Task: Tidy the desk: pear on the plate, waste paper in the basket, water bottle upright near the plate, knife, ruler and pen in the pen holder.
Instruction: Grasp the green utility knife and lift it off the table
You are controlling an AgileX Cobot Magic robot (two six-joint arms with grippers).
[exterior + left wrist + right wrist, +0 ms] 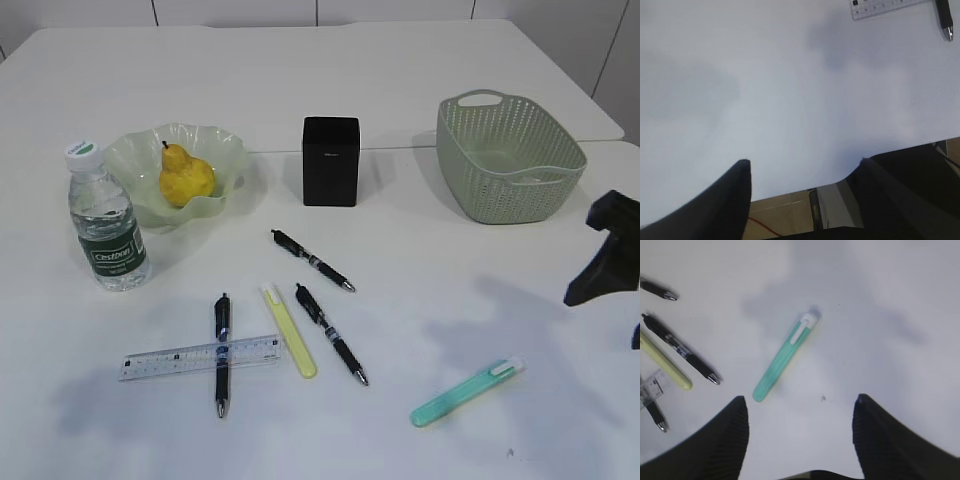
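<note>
Taking the pen holder (331, 160) as the landmark, the pear (184, 178) already sits in the plate (228, 145) to its left, with the water bottle (106, 222) upright just beside the plate's front-left edge, and the basket (508, 156) stands well to its right on the desk (420, 70); no waste paper can be made out on the desk. In front of the holder lie three black pens (312, 260), a pale yellow knife (289, 329) and the ruler (200, 357), which has one pen lying across it; a teal knife (466, 392) lies further front and right. The right gripper (799, 412) hovers above that teal knife with its fingers (735, 432) spread and empty, and the left gripper (802, 175) hangs over bare desk near the ruler's end, likewise released. The main risk is probably a missed pinch: the teal knife lies slanted across the right gripper's opening, so closing without turning the wrist could skid it away. The flat ruler may be hard to lift, and the pen on it could roll off.
</note>
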